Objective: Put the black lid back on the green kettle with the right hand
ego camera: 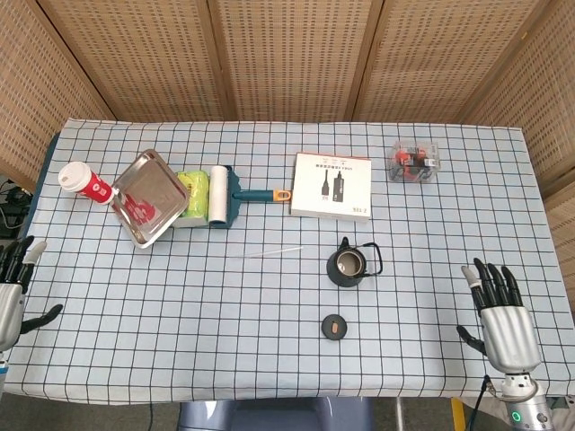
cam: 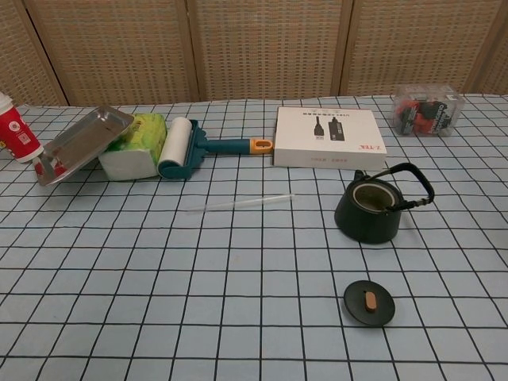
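The dark green kettle (ego camera: 347, 265) (cam: 367, 209) stands uncovered near the table's middle, its black handle leaning to the right. The round black lid (ego camera: 334, 327) (cam: 369, 302) with a tan knob lies flat on the cloth, in front of the kettle. My right hand (ego camera: 500, 314) hovers at the table's front right corner, fingers spread and holding nothing, well to the right of the lid. My left hand (ego camera: 13, 287) is at the front left edge, fingers apart and empty. Neither hand shows in the chest view.
A white box (ego camera: 331, 184) lies behind the kettle, and a thin clear straw (ego camera: 269, 252) to its left. A lint roller (ego camera: 225, 195), green tissue pack (ego camera: 191, 190), steel tray (ego camera: 148, 196) and red cup (ego camera: 85, 183) sit far left. A clear plastic box (ego camera: 414, 161) is at back right.
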{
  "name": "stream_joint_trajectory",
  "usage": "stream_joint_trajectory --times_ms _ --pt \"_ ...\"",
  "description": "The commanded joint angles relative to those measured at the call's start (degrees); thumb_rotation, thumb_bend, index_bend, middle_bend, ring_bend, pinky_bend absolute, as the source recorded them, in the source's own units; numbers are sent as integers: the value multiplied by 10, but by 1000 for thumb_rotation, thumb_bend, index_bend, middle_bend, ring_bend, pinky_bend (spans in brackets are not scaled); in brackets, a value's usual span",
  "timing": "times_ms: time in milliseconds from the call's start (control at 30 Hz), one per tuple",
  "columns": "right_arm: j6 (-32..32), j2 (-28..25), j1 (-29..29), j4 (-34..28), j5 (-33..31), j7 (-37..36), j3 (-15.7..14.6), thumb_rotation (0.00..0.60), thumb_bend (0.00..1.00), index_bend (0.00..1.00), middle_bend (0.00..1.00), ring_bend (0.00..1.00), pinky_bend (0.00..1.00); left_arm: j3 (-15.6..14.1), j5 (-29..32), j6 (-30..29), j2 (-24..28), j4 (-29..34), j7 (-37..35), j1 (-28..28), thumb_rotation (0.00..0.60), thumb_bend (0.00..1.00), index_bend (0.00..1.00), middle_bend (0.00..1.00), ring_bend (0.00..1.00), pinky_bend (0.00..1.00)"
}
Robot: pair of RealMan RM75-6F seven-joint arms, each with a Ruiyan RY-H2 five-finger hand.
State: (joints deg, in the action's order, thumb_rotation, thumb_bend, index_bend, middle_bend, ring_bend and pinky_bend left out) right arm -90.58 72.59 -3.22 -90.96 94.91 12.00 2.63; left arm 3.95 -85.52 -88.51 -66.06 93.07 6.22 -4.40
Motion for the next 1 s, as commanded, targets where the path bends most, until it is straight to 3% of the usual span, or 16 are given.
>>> stream_joint_trajectory --times_ms 33,200,300,400,667,1000 --pt "7 3 -19 4 27 -19 -3 600 226 78 167 188 200 1 0 -1 -1 1 3 0 600 0 0 0 0 0" --pt "43 0 -47 -23 47 -2 -4 600 226 109 511 551 407 0 -1 -2 -4 1 11 0 600 0 0 0 0 0" --pt "72 1 -63 -47 51 11 -6 600 226 152 707 732 532 0 0 0 -5 1 14 -1 600 0 0 0 0 0" --pt "99 7 -77 -66 50 22 -9 600 225 201 843 854 614 1 3 2 -5 0 13 -1 600 0 0 0 0 0" --pt "192 45 -118 -93 16 58 -8 600 239 247 972 966 700 3 5 2 -4 0 8 -1 600 0 0 0 0 0" --pt "300 101 -165 -83 -62 117 -4 600 324 291 993 984 710 6 12 7 -1 -3 -2 -3 600 0 0 0 0 0"
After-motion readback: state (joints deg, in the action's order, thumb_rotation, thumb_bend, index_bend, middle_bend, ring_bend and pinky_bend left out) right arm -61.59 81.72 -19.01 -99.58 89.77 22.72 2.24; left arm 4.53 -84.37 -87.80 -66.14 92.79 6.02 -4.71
